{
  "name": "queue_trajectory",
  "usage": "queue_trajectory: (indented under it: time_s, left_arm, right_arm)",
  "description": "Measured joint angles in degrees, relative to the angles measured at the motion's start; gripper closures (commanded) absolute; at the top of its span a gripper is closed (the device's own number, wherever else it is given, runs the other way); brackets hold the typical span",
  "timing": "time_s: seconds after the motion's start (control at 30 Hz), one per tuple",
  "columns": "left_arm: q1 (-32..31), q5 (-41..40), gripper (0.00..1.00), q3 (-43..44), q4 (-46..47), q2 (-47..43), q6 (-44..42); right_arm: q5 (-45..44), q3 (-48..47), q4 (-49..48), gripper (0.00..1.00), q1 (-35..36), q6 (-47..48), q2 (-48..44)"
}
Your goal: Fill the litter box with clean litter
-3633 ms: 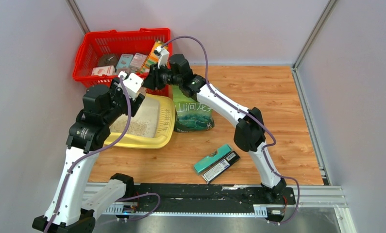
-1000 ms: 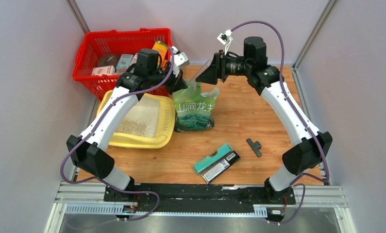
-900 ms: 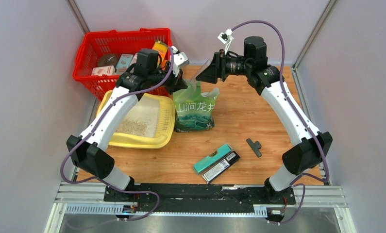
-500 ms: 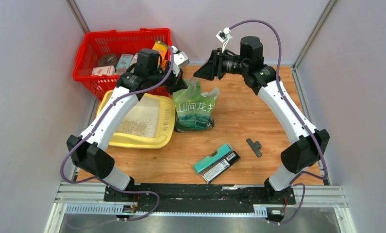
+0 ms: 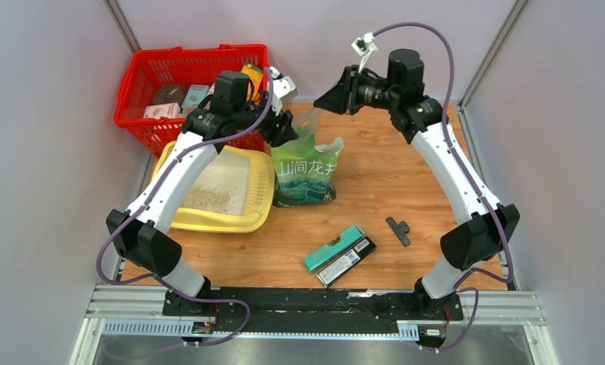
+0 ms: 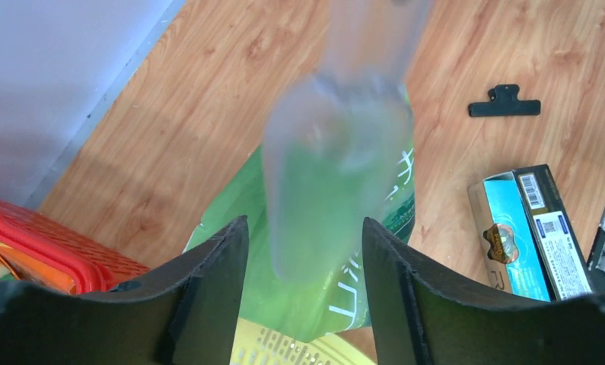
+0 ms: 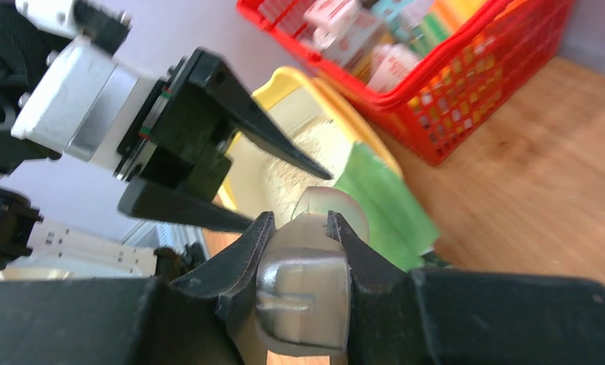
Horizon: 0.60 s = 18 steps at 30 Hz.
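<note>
The pale-yellow litter box (image 5: 208, 222) lies at the left with a patch of clean litter (image 5: 211, 194) inside; its rim (image 6: 284, 351) shows under my left gripper. Beside it stands the opened green bag (image 5: 305, 179). My left gripper (image 6: 305, 222) hovers over the bag's mouth, open, its jaws standing clear on both sides of a translucent scoop (image 6: 333, 175). My right gripper (image 7: 300, 217) faces it from the right and is shut on the scoop (image 7: 303, 289) at its handle end. The left gripper's fingers (image 7: 238, 122) spread wide just beyond the litter (image 7: 307, 160).
A red mesh basket (image 5: 143, 76) of small packages stands behind the litter box. Two flat boxes (image 5: 341, 255) and a black clip (image 5: 398, 228) lie on the wooden floor in front of the bag. Grey walls close in left, back and right.
My left gripper has opened and let go of the scoop. My right gripper has shut on its handle, and the right wrist has shifted right and up.
</note>
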<state>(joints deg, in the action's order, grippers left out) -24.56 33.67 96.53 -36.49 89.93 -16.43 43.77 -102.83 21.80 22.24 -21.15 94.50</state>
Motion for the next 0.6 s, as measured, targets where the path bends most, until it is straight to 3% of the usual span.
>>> queue_trajectory:
  time_s: [0.27, 0.6]
  left_arm:
    - [1.40, 2.95, 0.29, 8.41, -9.35, 2.51, -11.43]
    - [1.44, 3.34, 0.29, 16.39, -15.76, 15.34, -19.45]
  right_arm:
    - [-4.92, -4.68, 2.80, 1.00, -8.48, 3.89, -2.03]
    - [-6.86, -0.17, 8.81, 1.00, -7.78, 13.33, -5.49]
